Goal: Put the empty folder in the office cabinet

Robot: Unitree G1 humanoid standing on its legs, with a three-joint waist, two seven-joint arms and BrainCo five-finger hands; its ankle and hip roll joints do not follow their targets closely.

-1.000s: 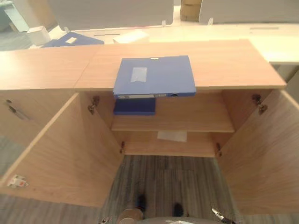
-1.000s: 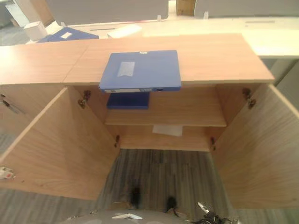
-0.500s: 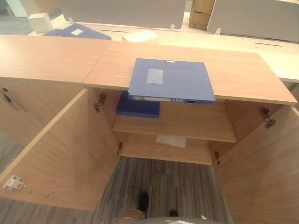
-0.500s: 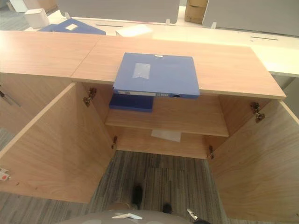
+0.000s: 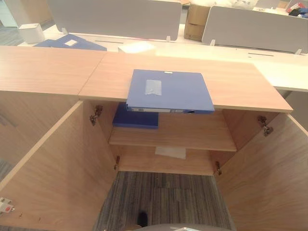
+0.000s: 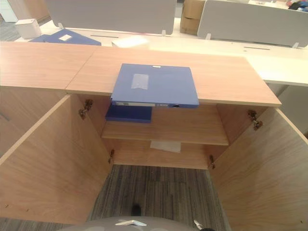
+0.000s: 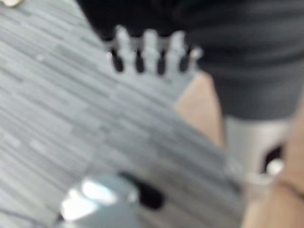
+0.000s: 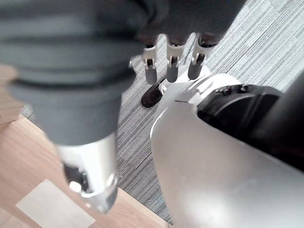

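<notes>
A blue folder point(image 5: 169, 90) is laid flat on the cabinet point(image 5: 240, 86) top, its near edge jutting over the open front. A second blue folder point(image 5: 136, 120) is seen on the upper shelf point(image 5: 192, 132) beneath, at left. The left hand point(image 7: 149, 50) and right hand point(image 8: 173, 57) are held over the carpet point(image 5: 168, 197) with fingers straight and empty.

Left hand point(image 7: 149, 50) (fingers relaxed) above grey carpet point(image 7: 42, 109).

You look down on grey striped carpet point(image 5: 163, 197). Behind the wooden counter point(image 5: 43, 67) a pale desk point(image 5: 269, 62) runs across the room, with two grey divider panels point(image 5: 110, 17) standing on it. A cardboard box point(image 5: 195, 21) sits in the gap between them. Light is even and soft.
</notes>
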